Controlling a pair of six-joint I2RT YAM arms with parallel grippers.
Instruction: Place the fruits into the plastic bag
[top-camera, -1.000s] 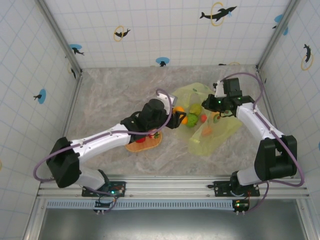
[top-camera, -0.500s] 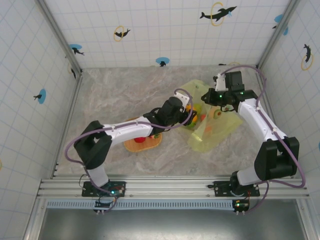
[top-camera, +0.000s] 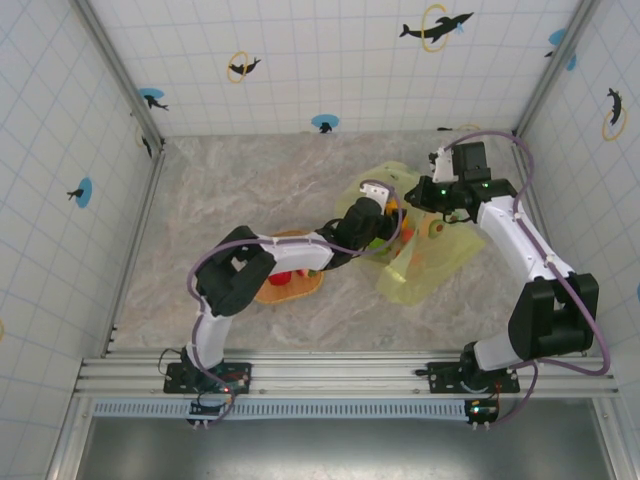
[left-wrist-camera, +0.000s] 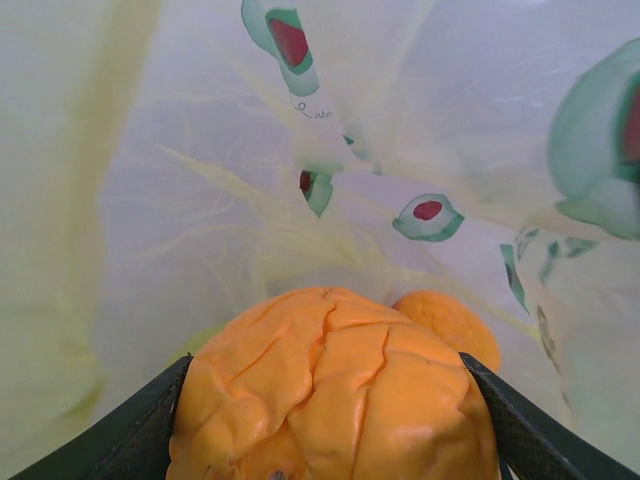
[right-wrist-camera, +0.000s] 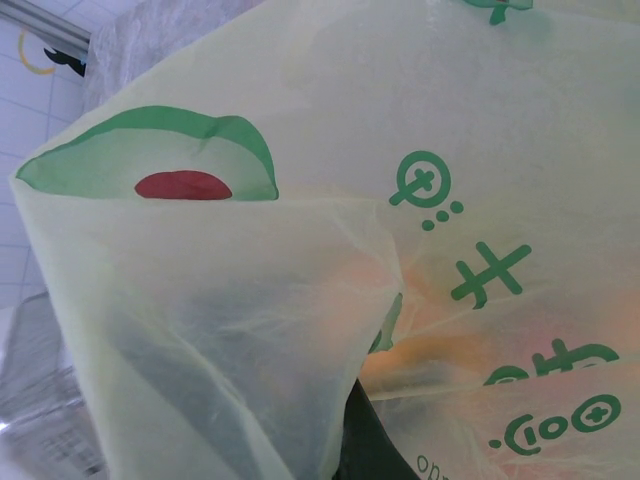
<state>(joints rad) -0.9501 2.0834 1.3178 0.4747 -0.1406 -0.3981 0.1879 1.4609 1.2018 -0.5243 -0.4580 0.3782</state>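
Top external: left gripper (top-camera: 392, 222) reaches into the mouth of the plastic bag (top-camera: 440, 262); right gripper (top-camera: 418, 196) pinches its rim, jaws together; left wrist: fingers (left-wrist-camera: 130, 430) clamp an orange fruit (left-wrist-camera: 330, 390) inside, second orange fruit (left-wrist-camera: 450, 320) just behind; right wrist: bag film drapes close.

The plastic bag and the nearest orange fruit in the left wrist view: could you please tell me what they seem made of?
The plastic bag looks like thin translucent film, glossy; it crinkles and light shows through. The orange fruit is probably soft foam or rubbery plastic, matte, with creased skin.
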